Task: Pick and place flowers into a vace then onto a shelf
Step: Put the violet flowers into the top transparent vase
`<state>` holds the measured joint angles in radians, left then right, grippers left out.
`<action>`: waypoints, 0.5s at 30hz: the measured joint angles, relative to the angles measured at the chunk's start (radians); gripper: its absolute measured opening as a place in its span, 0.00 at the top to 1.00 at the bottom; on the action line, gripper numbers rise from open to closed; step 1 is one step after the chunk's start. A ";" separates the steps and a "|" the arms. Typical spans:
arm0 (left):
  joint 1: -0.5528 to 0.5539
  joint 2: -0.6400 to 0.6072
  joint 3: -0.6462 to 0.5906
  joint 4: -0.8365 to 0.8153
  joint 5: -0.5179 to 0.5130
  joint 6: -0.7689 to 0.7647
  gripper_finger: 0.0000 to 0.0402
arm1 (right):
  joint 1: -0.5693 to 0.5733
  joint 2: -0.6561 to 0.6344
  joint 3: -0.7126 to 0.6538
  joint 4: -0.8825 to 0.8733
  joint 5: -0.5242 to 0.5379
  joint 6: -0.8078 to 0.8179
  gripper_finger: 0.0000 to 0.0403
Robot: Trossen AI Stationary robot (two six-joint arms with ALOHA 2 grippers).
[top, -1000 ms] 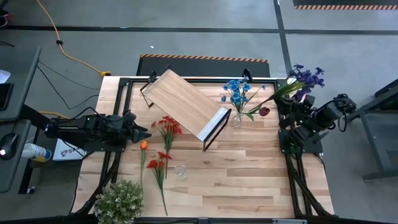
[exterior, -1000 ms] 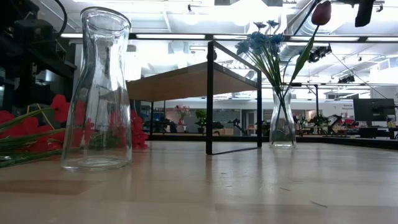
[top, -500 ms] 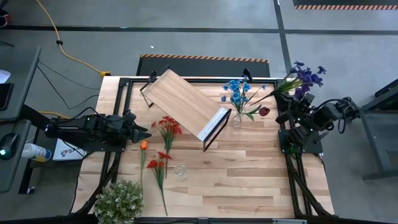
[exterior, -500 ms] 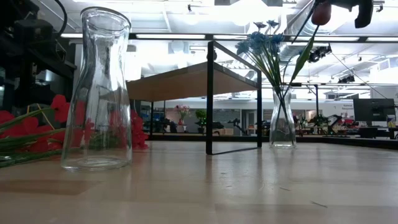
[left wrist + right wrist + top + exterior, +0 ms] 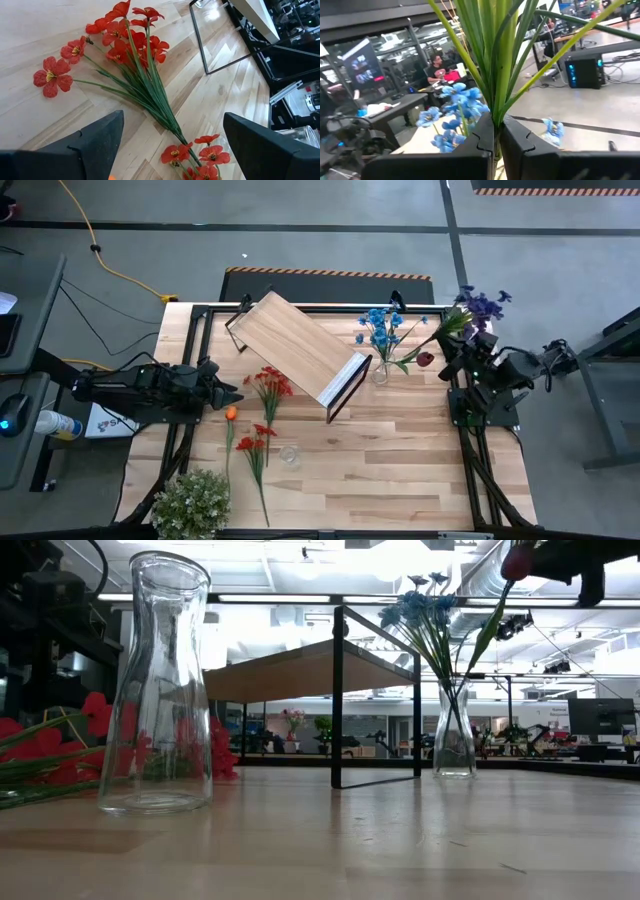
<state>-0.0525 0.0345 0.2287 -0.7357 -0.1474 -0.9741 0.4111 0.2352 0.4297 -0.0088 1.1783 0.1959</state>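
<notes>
The right gripper (image 5: 495, 142) pinches the purple flowers (image 5: 478, 305) by the stems near the far-right vase (image 5: 381, 370), apparently for insertion, while the left gripper (image 5: 167, 145) waits spread over red flowers (image 5: 127, 42).

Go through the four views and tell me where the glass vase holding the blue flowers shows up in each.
High view: the vase with blue flowers stands just right of the shelf.
Low view: the vase with blue flowers stands right of centre, beside the shelf.
Left wrist view: only its glass base shows, at the top edge just beyond the shelf's black frame.
Right wrist view: only the blue blooms show, behind the stems the right gripper clamps.
Shared landmark: the shelf.
</notes>
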 joint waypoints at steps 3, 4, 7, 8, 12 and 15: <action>0.000 0.000 0.000 0.000 0.000 0.000 0.06 | -0.034 0.000 0.000 -0.052 -0.008 0.035 0.99; 0.000 0.000 0.000 0.000 0.000 0.000 0.06 | -0.046 0.000 0.000 -0.071 -0.016 0.050 0.99; 0.000 0.000 0.000 0.000 0.000 0.000 0.06 | -0.089 -0.001 0.000 -0.128 -0.054 0.098 0.98; 0.000 0.000 0.000 0.000 0.000 0.000 0.06 | -0.106 -0.001 0.000 -0.146 -0.067 0.116 0.98; 0.000 0.000 0.000 0.000 -0.004 0.000 0.06 | -0.177 -0.001 0.000 -0.187 -0.145 0.162 0.99; 0.000 0.000 0.000 0.000 -0.004 0.000 0.06 | -0.236 -0.001 0.000 -0.178 -0.217 0.167 0.99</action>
<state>-0.0525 0.0345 0.2287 -0.7354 -0.1516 -0.9737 0.1746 0.2340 0.4297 -0.1870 0.9614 0.3633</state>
